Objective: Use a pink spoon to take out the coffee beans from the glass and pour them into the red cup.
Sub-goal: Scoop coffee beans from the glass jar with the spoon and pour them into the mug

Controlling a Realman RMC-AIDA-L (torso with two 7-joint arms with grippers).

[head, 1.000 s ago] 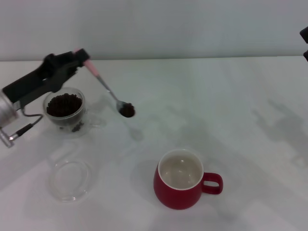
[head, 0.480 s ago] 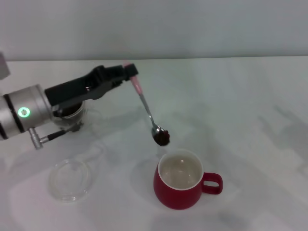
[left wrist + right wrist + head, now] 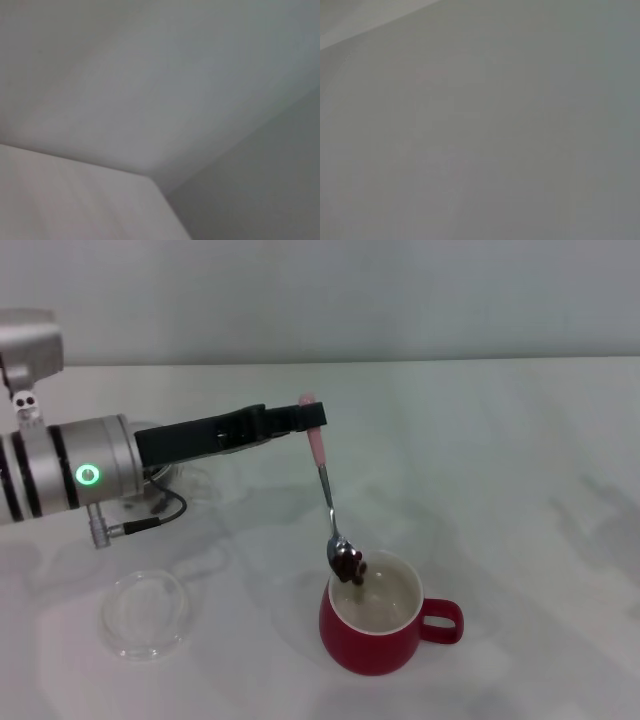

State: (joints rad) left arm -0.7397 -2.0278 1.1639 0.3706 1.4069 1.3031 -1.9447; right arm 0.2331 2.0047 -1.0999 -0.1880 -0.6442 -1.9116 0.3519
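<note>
In the head view my left gripper (image 3: 306, 420) is shut on the pale pink handle of the pink spoon (image 3: 327, 502). The spoon hangs down, and its metal bowl holds a small heap of dark coffee beans (image 3: 349, 563) right over the far-left rim of the red cup (image 3: 365, 645). The cup stands upright with its handle to the right, and its cream inside looks bare. The glass is hidden behind my left arm. My right gripper is out of view. Both wrist views show only blank pale surfaces.
A flat clear round dish (image 3: 145, 613) lies on the white table (image 3: 500, 460) at the front left. My left arm (image 3: 90, 470) stretches across the table's left side, with a cable hanging below it.
My left arm has swung right and forward, carrying the loaded spoon from beside the glass to over the red cup's rim. The arm now covers the glass.
</note>
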